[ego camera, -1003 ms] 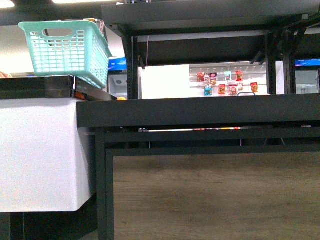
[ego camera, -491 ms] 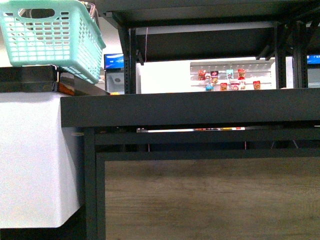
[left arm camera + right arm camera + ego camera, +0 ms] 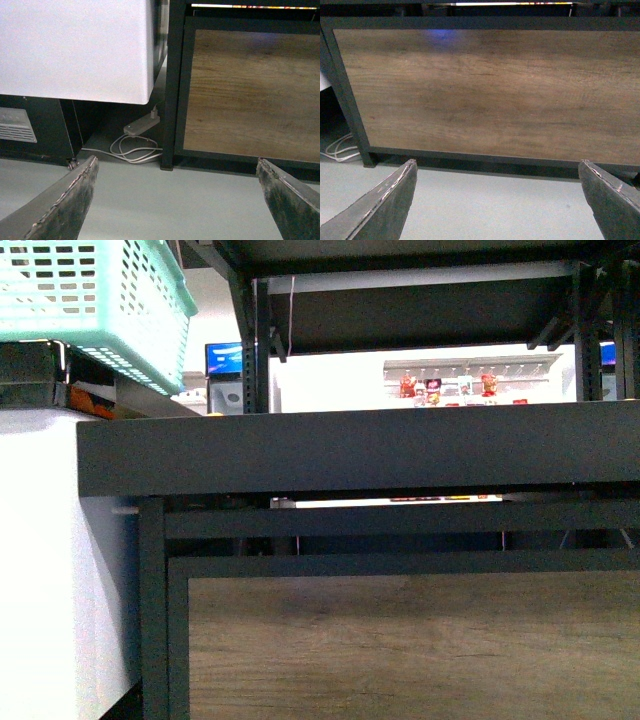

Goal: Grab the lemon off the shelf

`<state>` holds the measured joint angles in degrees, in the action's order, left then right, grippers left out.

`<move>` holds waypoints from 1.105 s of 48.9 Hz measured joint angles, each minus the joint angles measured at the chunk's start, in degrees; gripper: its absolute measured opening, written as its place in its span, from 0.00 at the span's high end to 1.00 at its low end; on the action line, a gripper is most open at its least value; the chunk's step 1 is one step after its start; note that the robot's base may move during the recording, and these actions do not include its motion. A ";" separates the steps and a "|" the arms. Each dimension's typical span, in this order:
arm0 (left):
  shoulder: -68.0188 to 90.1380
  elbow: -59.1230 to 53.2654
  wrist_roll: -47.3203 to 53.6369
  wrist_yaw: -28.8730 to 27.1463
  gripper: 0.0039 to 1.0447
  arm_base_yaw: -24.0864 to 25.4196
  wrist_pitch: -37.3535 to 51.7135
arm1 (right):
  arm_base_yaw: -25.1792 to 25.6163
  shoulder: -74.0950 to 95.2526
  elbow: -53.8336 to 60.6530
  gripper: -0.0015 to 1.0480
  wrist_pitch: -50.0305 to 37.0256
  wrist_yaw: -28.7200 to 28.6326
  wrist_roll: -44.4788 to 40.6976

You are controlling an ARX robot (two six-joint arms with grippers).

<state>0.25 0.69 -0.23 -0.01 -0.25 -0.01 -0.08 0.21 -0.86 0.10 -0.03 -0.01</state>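
The left gripper (image 3: 176, 161) and right gripper (image 3: 498, 162) gape empty (near the floor (image 3: 495, 210)) before the shelf (image 3: 350, 450).

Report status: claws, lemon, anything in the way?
Left claw open, empty. Right claw open, empty. Yellow oval lemon not in view. Black metal-framed shelf: raised front edge hides tier top.

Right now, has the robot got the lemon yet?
Not yet. Nothing looks done: the left gripper and right gripper are both open and empty, low by the wooden panel under the shelf. In hand: the robot faces the tier's front edge. No lemon shows in any view. Left: find it, reach up, grab it, lift it off.
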 joint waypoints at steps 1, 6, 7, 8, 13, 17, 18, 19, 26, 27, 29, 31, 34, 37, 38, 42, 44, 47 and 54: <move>0.00 0.00 0.00 0.02 0.07 0.00 0.00 | 0.00 0.00 0.00 0.07 0.00 0.00 0.00; 0.00 0.00 0.00 0.00 0.07 0.00 0.00 | 0.00 0.00 0.00 0.07 0.00 0.00 0.00; 0.00 0.00 0.00 0.00 0.07 0.00 0.00 | 0.00 0.00 0.00 0.07 0.00 0.04 0.00; 0.00 0.00 0.00 -0.02 0.07 0.00 0.00 | 0.00 0.00 0.00 0.07 0.00 0.00 0.00; 0.00 0.00 0.00 0.02 0.07 0.00 0.00 | 0.00 0.00 0.00 0.07 0.00 0.00 0.00; 0.00 0.00 0.00 0.00 0.07 0.00 0.00 | 0.00 0.00 0.00 0.07 0.00 0.00 0.00; 0.00 0.00 0.00 0.00 0.07 0.00 0.00 | 0.00 0.00 0.00 0.07 0.00 0.00 0.00; 0.00 0.00 0.00 0.00 0.07 0.00 0.00 | 0.00 0.00 0.00 0.07 0.00 0.00 0.00; 0.00 0.00 0.00 0.00 0.07 0.00 0.00 | 0.00 0.00 0.00 0.07 0.00 0.00 0.00; 0.00 0.00 0.00 -0.04 0.07 0.00 0.00 | 0.00 0.00 0.00 0.07 0.00 0.02 0.00; 0.02 0.00 0.00 0.02 0.07 0.00 0.00 | 0.00 0.00 0.00 0.07 0.00 -0.04 0.02; 0.00 0.00 0.00 0.00 0.07 0.00 0.00 | 0.00 0.02 0.00 0.07 0.00 0.04 0.00; 0.00 0.00 0.00 -0.11 0.07 0.00 0.00 | 0.00 0.00 0.00 0.07 0.00 0.11 0.00; 0.00 0.00 0.00 0.00 0.07 0.00 0.00 | 0.00 0.00 0.00 0.07 0.00 0.00 0.00; 0.00 0.00 0.00 0.00 0.07 0.00 0.00 | 0.00 0.00 0.02 0.07 0.00 0.00 0.00; 0.00 0.00 0.00 0.00 0.07 0.00 0.00 | 0.00 0.00 0.00 0.07 0.00 0.00 0.00; 0.00 0.00 0.00 0.00 0.07 0.00 0.00 | 0.00 0.00 0.00 0.07 0.00 -0.02 0.00; 0.00 0.00 0.00 0.02 0.07 0.00 0.00 | 0.00 0.00 0.00 0.07 0.00 -0.02 0.00; 0.02 0.00 0.00 0.00 0.07 0.00 0.00 | 0.00 0.04 0.00 0.07 0.00 0.02 0.00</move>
<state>0.27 0.69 -0.23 -0.01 -0.25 -0.01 -0.08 0.25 -0.86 0.10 -0.01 -0.01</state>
